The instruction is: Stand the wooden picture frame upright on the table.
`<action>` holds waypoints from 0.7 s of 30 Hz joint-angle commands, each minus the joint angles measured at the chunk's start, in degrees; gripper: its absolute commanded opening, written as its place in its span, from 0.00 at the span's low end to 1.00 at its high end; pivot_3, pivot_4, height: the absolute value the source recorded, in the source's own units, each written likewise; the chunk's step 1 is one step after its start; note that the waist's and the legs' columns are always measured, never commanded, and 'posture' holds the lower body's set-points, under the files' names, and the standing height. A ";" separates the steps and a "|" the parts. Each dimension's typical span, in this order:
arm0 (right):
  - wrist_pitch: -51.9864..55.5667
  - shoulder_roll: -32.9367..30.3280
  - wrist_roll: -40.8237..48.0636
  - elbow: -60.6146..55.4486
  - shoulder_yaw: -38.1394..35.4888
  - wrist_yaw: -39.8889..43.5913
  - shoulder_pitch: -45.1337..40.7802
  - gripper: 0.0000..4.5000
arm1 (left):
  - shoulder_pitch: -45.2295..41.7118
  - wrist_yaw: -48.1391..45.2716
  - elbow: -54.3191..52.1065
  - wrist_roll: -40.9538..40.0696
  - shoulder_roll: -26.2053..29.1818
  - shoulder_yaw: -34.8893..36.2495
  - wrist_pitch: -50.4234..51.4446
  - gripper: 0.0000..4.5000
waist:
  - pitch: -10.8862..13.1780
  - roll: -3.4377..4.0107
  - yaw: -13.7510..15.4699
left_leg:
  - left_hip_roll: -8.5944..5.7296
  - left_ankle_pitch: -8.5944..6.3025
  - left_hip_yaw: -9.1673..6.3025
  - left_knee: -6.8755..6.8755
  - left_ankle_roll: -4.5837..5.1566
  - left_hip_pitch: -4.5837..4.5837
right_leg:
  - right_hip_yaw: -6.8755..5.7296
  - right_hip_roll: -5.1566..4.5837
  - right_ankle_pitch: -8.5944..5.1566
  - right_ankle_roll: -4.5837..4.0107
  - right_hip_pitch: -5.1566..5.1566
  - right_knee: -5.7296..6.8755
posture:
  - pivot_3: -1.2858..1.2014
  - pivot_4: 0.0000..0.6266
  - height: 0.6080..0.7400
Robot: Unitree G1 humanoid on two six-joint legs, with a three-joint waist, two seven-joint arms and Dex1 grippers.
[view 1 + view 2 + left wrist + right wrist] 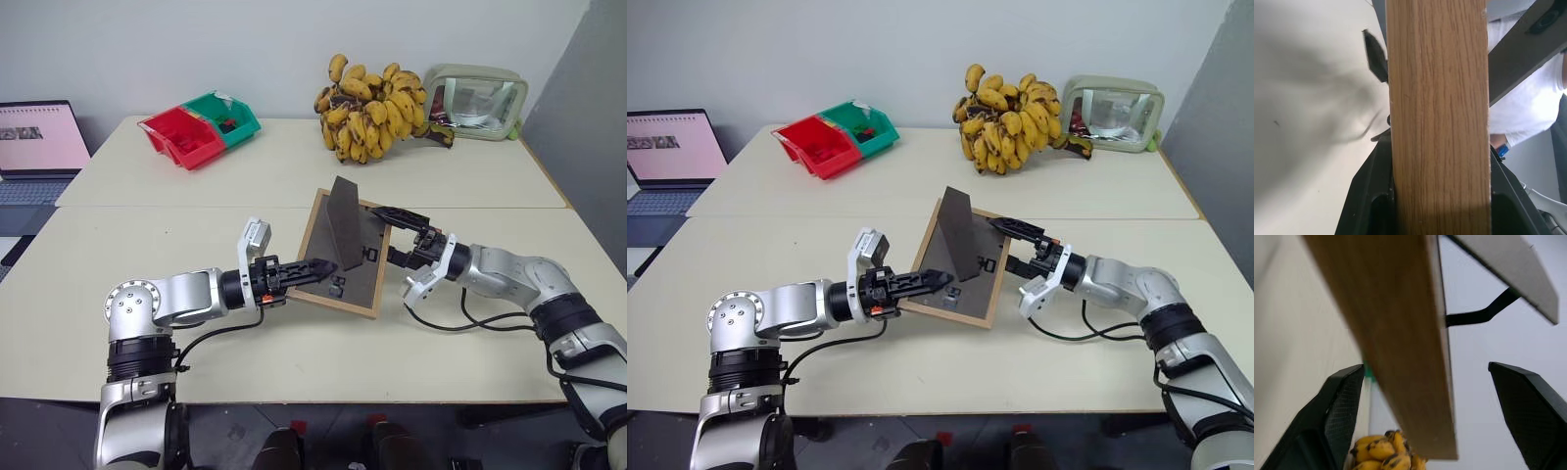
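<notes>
Centrally on the cream table (147, 235), the wooden picture frame (323, 284) is held tilted, dark back up, stand unfolded. Its left edge is clamped by the left gripper (312, 271); the right gripper (404, 237) is spread wide around the right edge, nothing grasped. Tipping upright onto the stand is best done slowly. No writing is legible.
</notes>
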 commanded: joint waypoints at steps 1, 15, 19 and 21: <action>-1.78 0.30 0.73 0.00 -0.02 -0.62 -1.12 0.70 | 0.24 0.93 -3.52 -6.62 1.85 -2.35 -4.77 0.29 | 0.00 0.00 0.08 | -0.01 0.00 0.00 0.00 0.00 0.00 | 0.00 0.00 0.00 0.00 0.01 0.00 | 0.52 0.24 1.00; -3.02 -0.49 1.62 -1.29 -1.77 -0.77 -0.43 0.33 | 4.06 -0.80 -10.52 -5.61 6.79 -6.87 -12.20 0.29 | 0.00 0.00 0.03 | -0.05 0.00 0.03 0.03 0.02 0.06 | 0.03 0.08 0.00 0.00 0.01 0.13 | 0.52 0.24 1.00; -3.48 -1.07 2.99 -1.07 -2.42 -0.14 0.15 0.30 | 4.15 -2.25 -8.24 -6.58 9.46 -5.14 -14.09 0.52 | -0.02 -0.03 0.04 | -0.04 0.00 0.02 0.07 0.02 0.07 | 0.03 0.12 0.00 -0.01 0.01 0.17 | 0.52 0.24 1.00; -3.57 -1.25 3.10 -0.76 -2.51 0.14 0.40 0.29 | 3.79 -1.71 -7.12 -6.72 9.95 -4.33 -15.56 0.63 | -0.02 -0.03 -0.01 | -0.05 -0.01 0.09 0.07 0.03 0.14 | 0.10 0.18 -0.01 -0.01 0.02 0.27 | 0.52 0.24 1.00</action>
